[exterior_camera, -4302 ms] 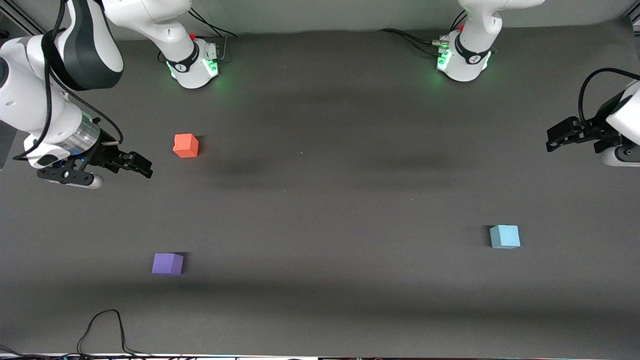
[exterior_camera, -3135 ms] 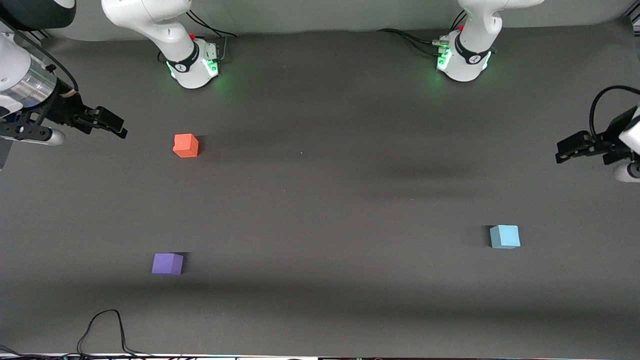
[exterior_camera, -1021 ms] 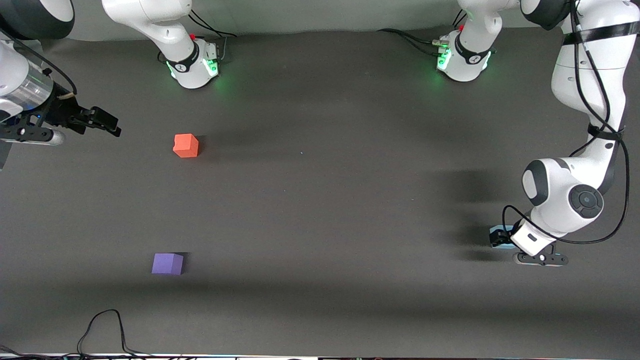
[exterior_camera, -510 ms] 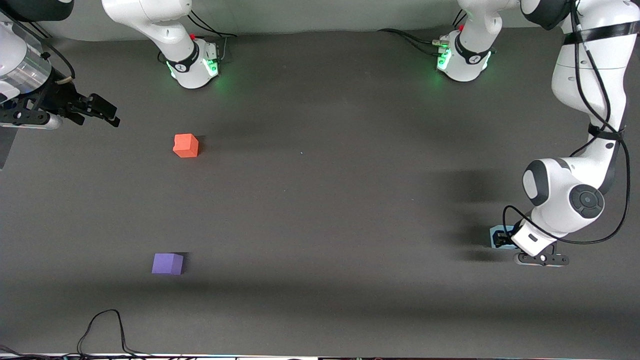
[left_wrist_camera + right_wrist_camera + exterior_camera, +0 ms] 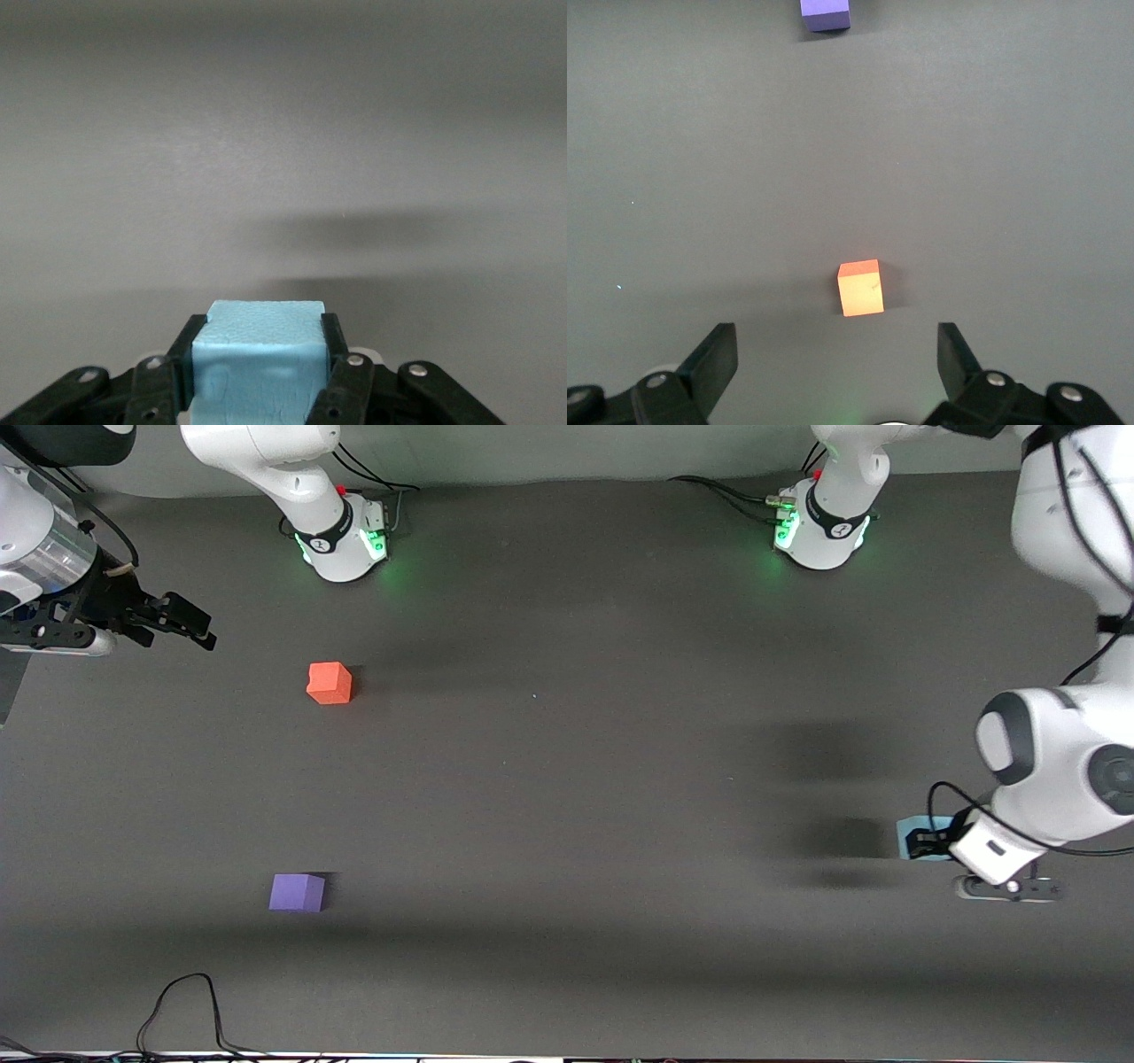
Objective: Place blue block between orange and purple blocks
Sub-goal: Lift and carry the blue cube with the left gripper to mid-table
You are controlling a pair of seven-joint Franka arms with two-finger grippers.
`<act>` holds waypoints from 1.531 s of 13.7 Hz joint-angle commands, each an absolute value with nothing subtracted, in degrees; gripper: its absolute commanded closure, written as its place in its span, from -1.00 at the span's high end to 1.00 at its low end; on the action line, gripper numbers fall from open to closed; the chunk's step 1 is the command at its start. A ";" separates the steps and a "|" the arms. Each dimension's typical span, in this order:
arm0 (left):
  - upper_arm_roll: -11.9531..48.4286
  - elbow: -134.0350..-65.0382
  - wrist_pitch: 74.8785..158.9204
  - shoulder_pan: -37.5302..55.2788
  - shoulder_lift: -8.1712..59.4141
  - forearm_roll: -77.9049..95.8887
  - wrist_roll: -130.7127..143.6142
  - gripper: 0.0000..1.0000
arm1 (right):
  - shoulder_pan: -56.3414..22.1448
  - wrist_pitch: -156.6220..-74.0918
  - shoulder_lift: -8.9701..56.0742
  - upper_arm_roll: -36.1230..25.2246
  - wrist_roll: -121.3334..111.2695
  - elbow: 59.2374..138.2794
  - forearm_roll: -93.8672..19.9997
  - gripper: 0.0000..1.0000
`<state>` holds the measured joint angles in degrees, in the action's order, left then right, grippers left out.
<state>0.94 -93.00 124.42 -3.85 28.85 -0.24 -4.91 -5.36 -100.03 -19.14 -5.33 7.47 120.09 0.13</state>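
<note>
Left claw point(image 5: 257, 376) clamped on blue block point(image 5: 257, 354) over dark grey table point(image 5: 567, 779); right claw point(image 5: 837, 354) apart.

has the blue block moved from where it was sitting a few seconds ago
Yes. The blue block, clamped in the left end effector, has shifted toward the left arm's end of the table, away from the purple block.

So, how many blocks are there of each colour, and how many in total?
Blue block: 1, held in the left tool toward the left arm's end of the table
Orange block: 1, on the table
Purple block: 1, on the table, nearer the front camera than the orange block
Total: 3
</note>
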 commanded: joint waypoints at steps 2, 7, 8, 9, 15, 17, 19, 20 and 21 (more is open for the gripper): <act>1.05 -86.76 111.38 -3.17 25.23 -0.35 -0.73 0.14 | -5.36 -100.64 -19.77 -5.80 6.42 120.94 -0.88 1.00; 1.85 -81.49 104.34 7.71 23.55 -0.35 13.68 0.11 | -4.49 -99.41 -20.39 -6.24 7.03 121.11 -0.88 1.00; 1.85 -80.26 104.24 10.87 23.64 -0.35 17.63 0.11 | -4.13 -99.06 -20.48 -6.50 7.03 121.11 -0.88 1.00; 1.85 -79.37 104.24 13.94 24.08 -0.26 21.93 0.11 | -4.13 -98.97 -20.48 -6.50 7.03 121.11 -0.88 1.00; 1.67 -70.08 105.47 33.46 33.19 -2.37 46.28 0.08 | -8.26 -99.76 -20.21 -5.19 7.38 120.76 -0.88 1.00; 1.67 -64.62 105.55 39.70 38.91 -5.78 53.14 0.06 | -9.31 -99.67 -20.21 -5.19 7.38 121.02 -0.88 1.00; 1.76 -63.28 108.00 43.66 42.44 -7.47 56.68 0.05 | -9.93 -99.93 -19.60 -5.19 7.30 120.94 -0.88 1.00; 1.58 -63.28 109.32 45.86 44.02 -7.82 57.91 0.05 | -9.93 -100.28 -19.43 -5.10 7.29 120.94 -0.88 1.00; 1.50 -63.28 110.90 47.71 46.03 -8.78 59.92 0.05 | -9.93 -100.54 -19.34 -4.84 7.29 120.94 -0.88 1.00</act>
<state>2.94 -67.10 109.73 44.39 41.36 -6.86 56.65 -9.64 -99.66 -19.18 -4.80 7.53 120.63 0.05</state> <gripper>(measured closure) 0.471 0.000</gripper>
